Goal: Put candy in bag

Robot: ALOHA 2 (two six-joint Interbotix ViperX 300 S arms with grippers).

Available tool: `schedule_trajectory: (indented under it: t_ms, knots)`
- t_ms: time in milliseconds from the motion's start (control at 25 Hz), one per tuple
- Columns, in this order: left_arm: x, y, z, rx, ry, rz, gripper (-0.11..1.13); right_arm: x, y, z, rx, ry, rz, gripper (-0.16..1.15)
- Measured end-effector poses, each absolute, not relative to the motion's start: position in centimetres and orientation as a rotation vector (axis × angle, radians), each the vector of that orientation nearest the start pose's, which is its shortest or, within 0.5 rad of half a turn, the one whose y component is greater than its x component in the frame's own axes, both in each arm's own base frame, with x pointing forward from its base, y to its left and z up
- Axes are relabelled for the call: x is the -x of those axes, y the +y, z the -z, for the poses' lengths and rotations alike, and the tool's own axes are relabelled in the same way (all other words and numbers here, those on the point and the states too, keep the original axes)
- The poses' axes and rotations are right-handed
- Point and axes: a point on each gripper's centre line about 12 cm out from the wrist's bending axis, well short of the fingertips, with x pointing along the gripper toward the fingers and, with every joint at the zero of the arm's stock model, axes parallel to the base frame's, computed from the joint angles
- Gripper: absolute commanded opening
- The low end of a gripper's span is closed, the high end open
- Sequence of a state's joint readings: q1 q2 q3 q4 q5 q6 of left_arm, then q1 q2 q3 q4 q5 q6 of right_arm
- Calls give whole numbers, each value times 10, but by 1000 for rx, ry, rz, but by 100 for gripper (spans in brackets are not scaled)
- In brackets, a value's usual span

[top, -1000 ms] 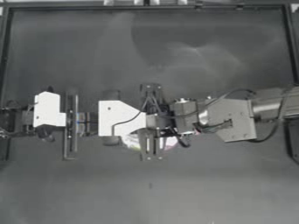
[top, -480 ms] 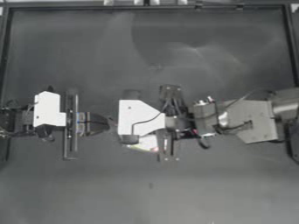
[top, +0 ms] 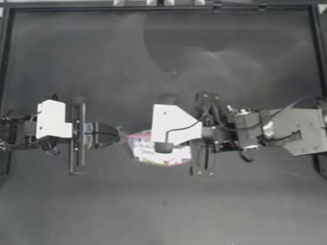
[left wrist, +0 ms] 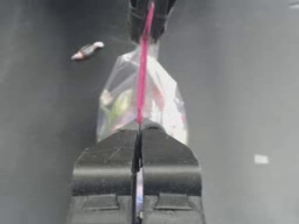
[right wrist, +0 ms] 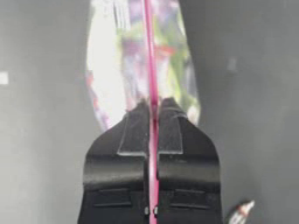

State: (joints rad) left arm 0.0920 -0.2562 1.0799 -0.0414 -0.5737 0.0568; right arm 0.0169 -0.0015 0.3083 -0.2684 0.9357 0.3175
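- The left gripper (left wrist: 139, 131) is clamped on the pink zip strip at one end of the bag (left wrist: 140, 105); its two dark jaws are pressed together with the strip between them.
- The right gripper (right wrist: 153, 109) pinches the same strip at the bag's other end, jaws tight against the plastic.
- The bag (top: 159, 152) hangs stretched between the two claws over the middle of the desk (top: 163, 210), nearer the front edge than the back. Multicoloured sweets show through its clear sides.
- The mouth of the bag looks pulled flat, the pink strip running as one straight line from claw to claw.
- The candy (left wrist: 88, 49) lies loose on the desk beside the bag, near the right gripper's end, not touching either. It also shows in the right wrist view (right wrist: 241, 211), just beside that gripper's body.
- In the top view the right arm's white housing (top: 171, 125) covers part of the bag and hides the candy.
- No brand, label or writing can be read anywhere.
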Motion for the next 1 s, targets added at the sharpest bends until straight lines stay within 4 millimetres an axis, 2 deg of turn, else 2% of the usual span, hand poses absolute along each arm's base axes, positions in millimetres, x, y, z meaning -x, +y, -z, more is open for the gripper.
schedule_trajectory:
  t_ms: [1000]
  knots:
    - [-299,31,-183,-9,250,-115,4,-317,-21,-226,-95,1202,357,6]
